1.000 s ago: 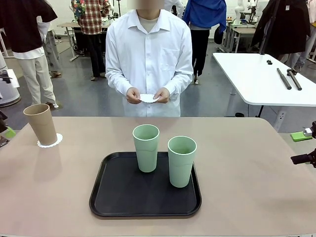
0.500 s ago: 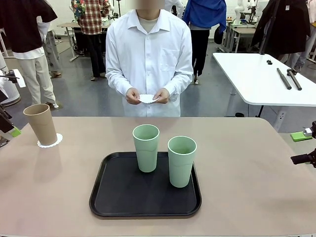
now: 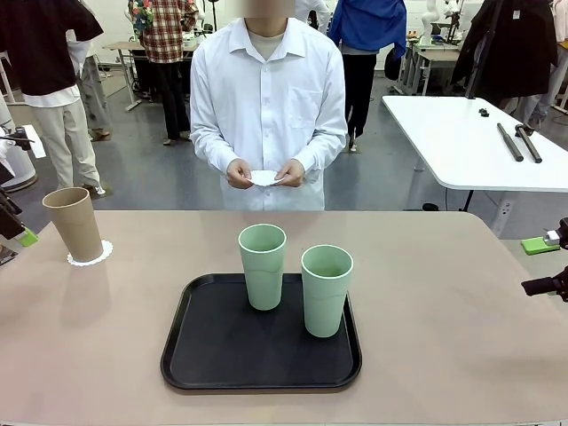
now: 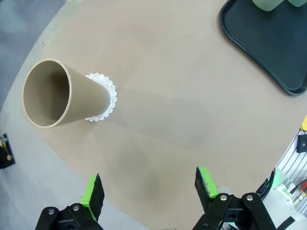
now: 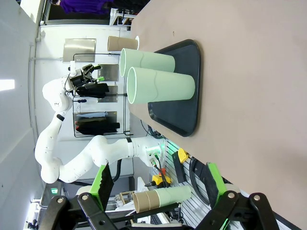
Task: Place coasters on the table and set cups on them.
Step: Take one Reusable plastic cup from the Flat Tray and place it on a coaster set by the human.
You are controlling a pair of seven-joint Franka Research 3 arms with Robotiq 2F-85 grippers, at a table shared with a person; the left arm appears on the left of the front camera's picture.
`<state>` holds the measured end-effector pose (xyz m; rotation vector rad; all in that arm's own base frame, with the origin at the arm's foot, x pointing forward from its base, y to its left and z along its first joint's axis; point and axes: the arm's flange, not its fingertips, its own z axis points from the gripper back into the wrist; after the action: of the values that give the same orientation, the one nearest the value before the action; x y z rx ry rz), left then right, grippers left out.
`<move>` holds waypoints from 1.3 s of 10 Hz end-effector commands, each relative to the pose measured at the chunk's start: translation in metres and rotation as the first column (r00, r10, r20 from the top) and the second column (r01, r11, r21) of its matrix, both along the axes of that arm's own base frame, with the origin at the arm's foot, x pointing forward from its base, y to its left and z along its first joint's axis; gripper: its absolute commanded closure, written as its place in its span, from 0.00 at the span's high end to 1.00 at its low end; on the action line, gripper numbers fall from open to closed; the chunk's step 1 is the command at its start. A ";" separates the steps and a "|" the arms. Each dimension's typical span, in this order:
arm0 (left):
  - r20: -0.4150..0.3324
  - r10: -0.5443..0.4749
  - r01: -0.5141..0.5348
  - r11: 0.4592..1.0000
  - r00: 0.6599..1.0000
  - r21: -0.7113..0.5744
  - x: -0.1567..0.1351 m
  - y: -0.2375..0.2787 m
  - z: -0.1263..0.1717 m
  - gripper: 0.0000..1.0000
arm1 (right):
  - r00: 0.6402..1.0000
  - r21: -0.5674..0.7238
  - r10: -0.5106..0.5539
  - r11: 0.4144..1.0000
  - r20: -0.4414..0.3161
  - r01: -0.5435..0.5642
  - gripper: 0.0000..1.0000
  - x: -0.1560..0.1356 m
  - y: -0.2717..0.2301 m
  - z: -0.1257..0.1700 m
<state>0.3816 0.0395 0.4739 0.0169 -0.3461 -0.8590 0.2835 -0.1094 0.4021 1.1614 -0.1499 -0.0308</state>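
Observation:
A tan-brown cup (image 3: 75, 224) stands on a lacy white coaster (image 3: 89, 254) at the table's (image 3: 444, 355) far left. Two mint green cups (image 3: 263, 266) (image 3: 327, 290) stand upright on a black tray (image 3: 222, 355) in the middle. Across the table, a person's two hands hold another white coaster (image 3: 264, 177) at waist height. My left gripper (image 4: 148, 189) is open and empty, hovering back from the tan cup (image 4: 53, 98) and its coaster (image 4: 103, 98); it shows at the left edge (image 3: 13, 235). My right gripper (image 5: 158, 179) is open and empty, well away from the mint cups (image 5: 163, 88), at the right edge (image 3: 550, 264).
The black tray (image 4: 273, 48) lies beyond the left gripper, and the tray (image 5: 184, 96) lies far ahead of the right one. A white-topped table (image 3: 461, 142) with dark tools stands behind on the right. Bare tabletop stretches on both sides of the tray.
My left gripper has barely moved at the left edge. The cups, the tray, the person's hands and the right gripper have not moved.

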 end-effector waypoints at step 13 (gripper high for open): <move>-0.475 0.184 -0.455 0.695 0.861 -0.556 -0.029 0.089 0.017 1.00 | 1.000 0.016 -0.001 1.000 0.006 0.001 1.00 0.001 -0.001 0.000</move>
<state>0.3487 0.1045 0.4746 -0.5759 -0.3446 -0.3244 0.2834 -0.1097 0.4021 1.1615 -0.1504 -0.0317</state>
